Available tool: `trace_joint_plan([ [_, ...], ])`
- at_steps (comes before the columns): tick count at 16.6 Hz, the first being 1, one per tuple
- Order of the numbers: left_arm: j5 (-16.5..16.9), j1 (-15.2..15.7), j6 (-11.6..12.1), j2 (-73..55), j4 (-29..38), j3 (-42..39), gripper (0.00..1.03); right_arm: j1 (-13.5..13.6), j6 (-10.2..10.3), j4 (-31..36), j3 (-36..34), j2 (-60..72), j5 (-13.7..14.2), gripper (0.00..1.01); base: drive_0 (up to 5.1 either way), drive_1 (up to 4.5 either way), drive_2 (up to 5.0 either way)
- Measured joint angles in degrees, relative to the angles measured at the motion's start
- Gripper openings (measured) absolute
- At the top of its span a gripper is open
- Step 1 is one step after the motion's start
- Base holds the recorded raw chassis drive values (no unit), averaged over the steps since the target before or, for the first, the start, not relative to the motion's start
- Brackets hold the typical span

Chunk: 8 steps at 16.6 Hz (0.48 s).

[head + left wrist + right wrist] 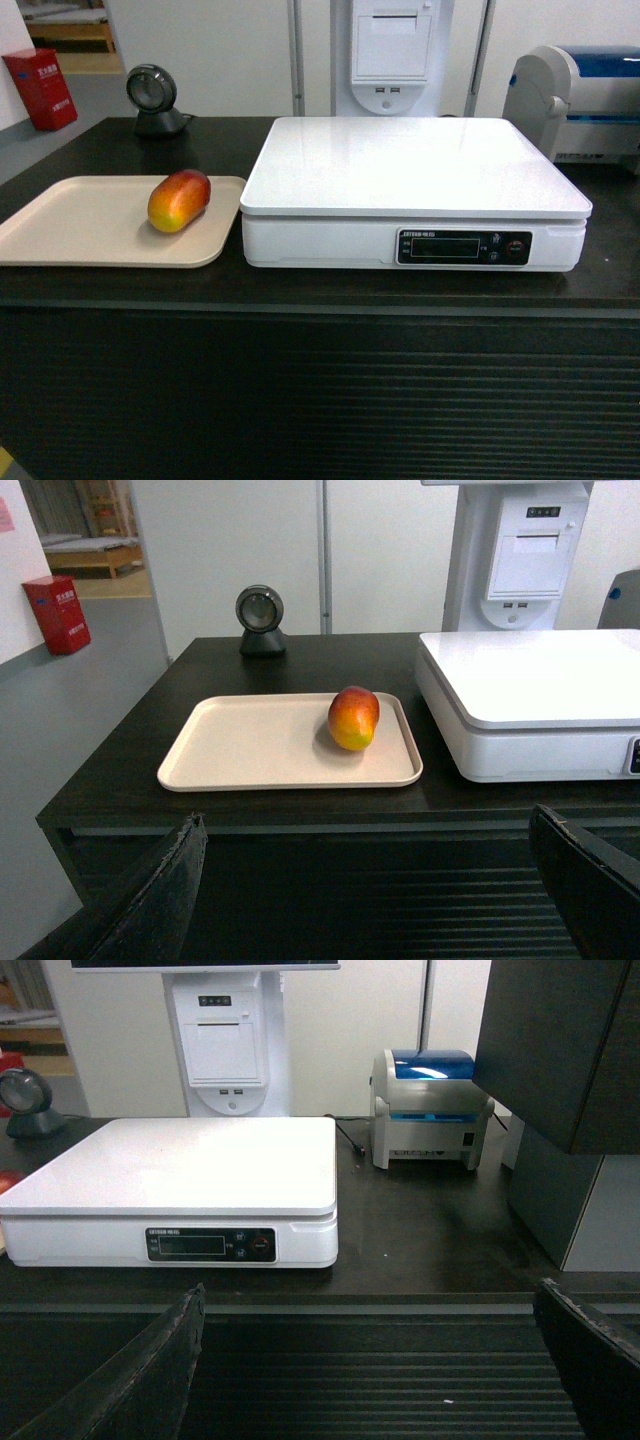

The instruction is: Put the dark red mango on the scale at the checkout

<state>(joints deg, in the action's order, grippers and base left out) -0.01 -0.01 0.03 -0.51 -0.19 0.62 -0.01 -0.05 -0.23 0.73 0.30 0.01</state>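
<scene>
Left gripper [375,885] hanging wide apart, empty, low before the checkout [300,880] front. Right gripper [375,1365] likewise spread, holding nothing. Dark red mango [353,718] lying on the beige tray [250,750], near its right rim, just beside the scale [540,690]. Advising approach from above, closing across the narrow girth, lifting over tray lip and platform edge. Platform showing bare; scanner [260,620] standing well behind.

The dark red mango [179,201], red fading to yellow, lies on its side near the checkout [320,400] counter's left end. The white scale [415,190] sits just right, apart from it.
</scene>
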Motion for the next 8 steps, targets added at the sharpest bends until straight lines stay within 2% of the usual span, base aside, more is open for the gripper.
trace_joint_plan([
  [8,0.0,0.0,0.0,0.0,0.0,0.0,0.98,0.0,0.0,0.0,0.0,0.0,0.0,0.98,0.0,0.00,0.0],
])
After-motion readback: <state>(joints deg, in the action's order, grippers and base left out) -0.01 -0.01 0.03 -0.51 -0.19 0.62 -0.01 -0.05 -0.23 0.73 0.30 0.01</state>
